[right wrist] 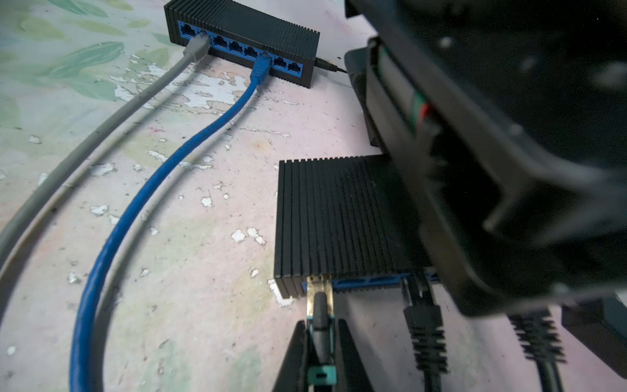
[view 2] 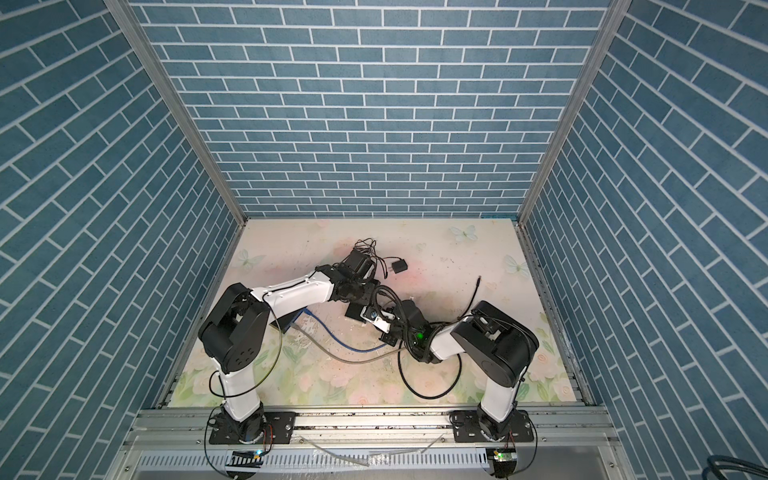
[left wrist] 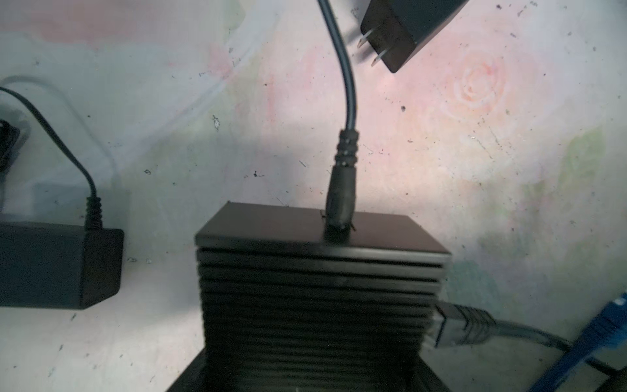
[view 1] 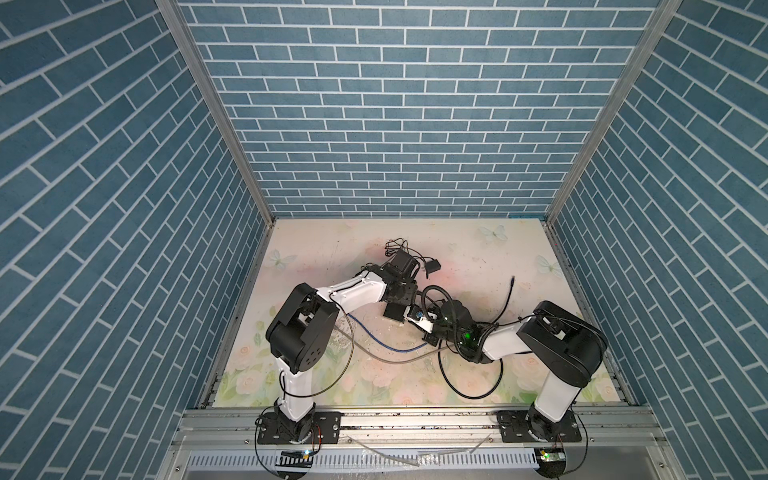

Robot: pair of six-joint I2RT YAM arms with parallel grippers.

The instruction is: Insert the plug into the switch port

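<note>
floral mat [right wrist: 203,288] open beside switch [right wrist: 339,217] | right fingers [right wrist: 354,359] clamped on plug [right wrist: 319,295] at switch front edge | left fingers [right wrist: 400,142] unclear

A small switch [right wrist: 339,217] lies near the middle of the table [view 1: 478,249], with a larger switch [right wrist: 258,30] to its left and two Ethernet cables [right wrist: 129,210] running from the larger switch's ports across the table. A power lead [left wrist: 341,193] enters the small switch's end facing the back wall, with two power adapters [left wrist: 51,264] beyond. On its port face, the plug [right wrist: 319,298] meets the end port, held between the fingers of the right gripper [right wrist: 321,327], and another Ethernet plug [right wrist: 422,319] sits in a port beside it.
</note>
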